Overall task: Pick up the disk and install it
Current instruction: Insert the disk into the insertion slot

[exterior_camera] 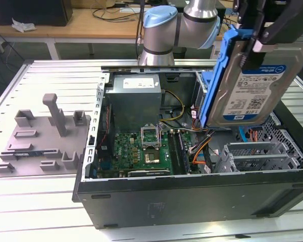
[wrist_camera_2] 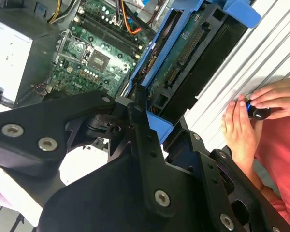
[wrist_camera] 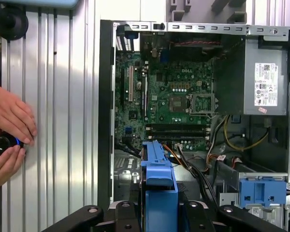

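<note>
Gripper (exterior_camera: 253, 48) is clamping the disk (exterior_camera: 252, 85) by its upper end, jaws closed on its metal body beside the blue carrier frame. So the disk is hanging in the air, touching nothing else. In the exterior view it's hovering over the exterior view's right part of the open PC case (exterior_camera: 192, 196). Label is facing the camera and the blue frame edge is facing the exterior view's left.

Long axis is running steeply down from the gripper and leaning a bit, i.e. the disk is standing nearly on end, not lying flat. The metal drive cage (exterior_camera: 257, 156) is sitting inside the case, below the disk's lower end and a little toward the exterior view's right. Disk and cage are apart.

Key relation, as I'm judging it: the disk is pointing straight away from the gripper, w/ the cage lying under and slightly past that free end. Install isn't done yet.

In the first wrist view the disk's thin edge is pointing toward the motherboard (wrist_camera: 179, 92), w/ a blue latch piece (wrist_camera: 261, 191) off to one side. A person's hands (wrist_camera: 9, 116) are cupping a small dark round device on the worktop (wrist_camera: 63, 121) beside the case, well apart from the disk.
</note>
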Tool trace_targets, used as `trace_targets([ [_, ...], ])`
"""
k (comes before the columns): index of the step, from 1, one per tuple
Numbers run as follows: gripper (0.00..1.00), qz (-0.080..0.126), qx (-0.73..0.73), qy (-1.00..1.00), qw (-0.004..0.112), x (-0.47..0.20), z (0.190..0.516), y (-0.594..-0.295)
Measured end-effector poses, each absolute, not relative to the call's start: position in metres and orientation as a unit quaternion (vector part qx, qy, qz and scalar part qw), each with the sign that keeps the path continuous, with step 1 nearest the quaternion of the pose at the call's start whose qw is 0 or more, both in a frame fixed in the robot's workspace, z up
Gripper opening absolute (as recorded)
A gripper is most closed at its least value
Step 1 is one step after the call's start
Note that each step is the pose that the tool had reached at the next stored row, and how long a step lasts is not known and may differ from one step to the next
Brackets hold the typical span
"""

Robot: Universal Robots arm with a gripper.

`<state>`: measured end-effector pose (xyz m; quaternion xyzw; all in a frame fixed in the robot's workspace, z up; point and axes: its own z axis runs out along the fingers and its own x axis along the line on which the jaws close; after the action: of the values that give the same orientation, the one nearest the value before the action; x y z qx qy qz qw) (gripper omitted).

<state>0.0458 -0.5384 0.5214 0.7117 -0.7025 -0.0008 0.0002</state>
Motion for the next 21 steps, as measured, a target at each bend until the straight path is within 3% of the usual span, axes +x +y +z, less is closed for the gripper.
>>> trace_targets([
  [21,0.37,-0.001,0.706,-0.709,0.000,0.103,0.519,-0.545],
])
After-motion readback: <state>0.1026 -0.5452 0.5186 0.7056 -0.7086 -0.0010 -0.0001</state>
